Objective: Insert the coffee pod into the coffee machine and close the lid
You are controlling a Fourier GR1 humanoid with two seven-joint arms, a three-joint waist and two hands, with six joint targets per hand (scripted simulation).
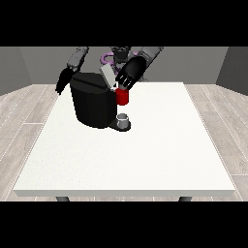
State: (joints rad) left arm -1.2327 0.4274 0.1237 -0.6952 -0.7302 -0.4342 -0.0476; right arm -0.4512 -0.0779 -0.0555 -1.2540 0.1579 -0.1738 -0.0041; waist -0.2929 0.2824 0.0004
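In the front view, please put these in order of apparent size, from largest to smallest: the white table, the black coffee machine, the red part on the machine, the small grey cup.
1. White table.
2. Coffee machine.
3. Red part and grey cup: they look nearly alike, so I do not rank them.

I see the hand at the view's right reaching down from a raised grey forearm near the desk's far edge, its fingers curled. My other hand hangs beyond the far left corner, its black fingers pointing downward.
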